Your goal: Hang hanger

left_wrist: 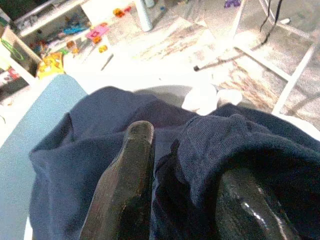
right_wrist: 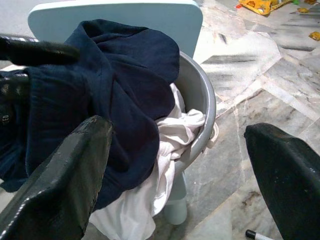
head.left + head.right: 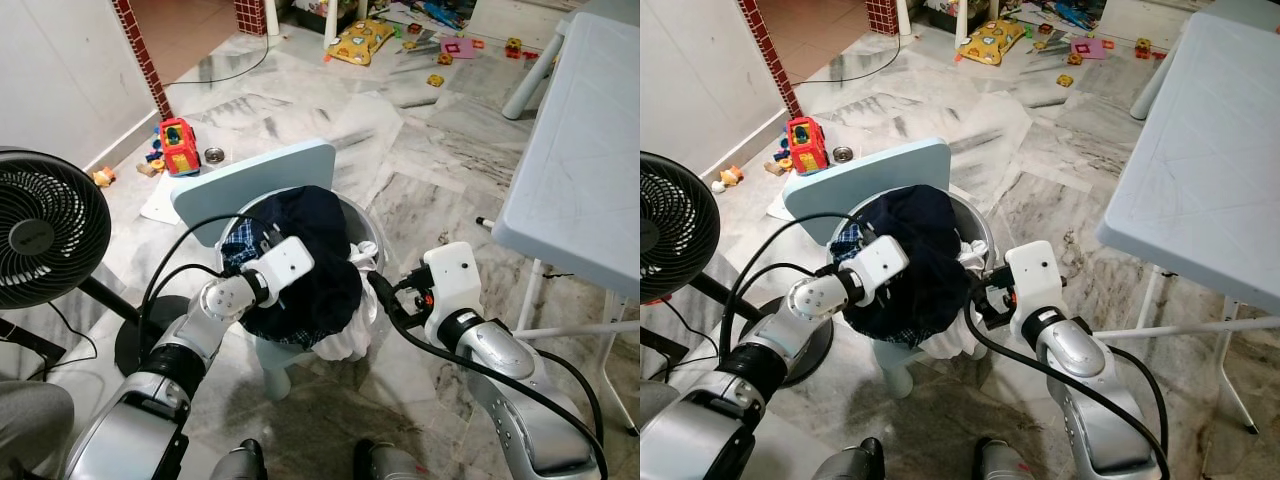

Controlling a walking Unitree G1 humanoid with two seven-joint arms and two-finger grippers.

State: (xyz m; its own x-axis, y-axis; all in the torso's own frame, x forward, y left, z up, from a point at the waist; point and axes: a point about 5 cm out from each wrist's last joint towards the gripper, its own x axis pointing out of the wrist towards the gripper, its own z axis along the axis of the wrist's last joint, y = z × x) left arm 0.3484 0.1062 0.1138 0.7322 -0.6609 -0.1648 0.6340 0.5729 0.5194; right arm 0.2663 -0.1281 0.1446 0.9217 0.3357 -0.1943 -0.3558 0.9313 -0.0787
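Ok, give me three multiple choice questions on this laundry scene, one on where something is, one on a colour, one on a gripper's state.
1. Where does the grey basin rest?
A. on the small light blue chair
B. on the white table
C. on the fan

2. What colour is the garment on top of the pile?
A. red
B. dark navy
C. yellow

3. How is the right gripper?
A. shut on a hanger
B. open, holding nothing
C. shut on the white cloth

Answers: 1 A, the chair's back rises behind the basin; 2 B, navy fabric lies over white cloth; 3 B, its fingers stand wide apart.
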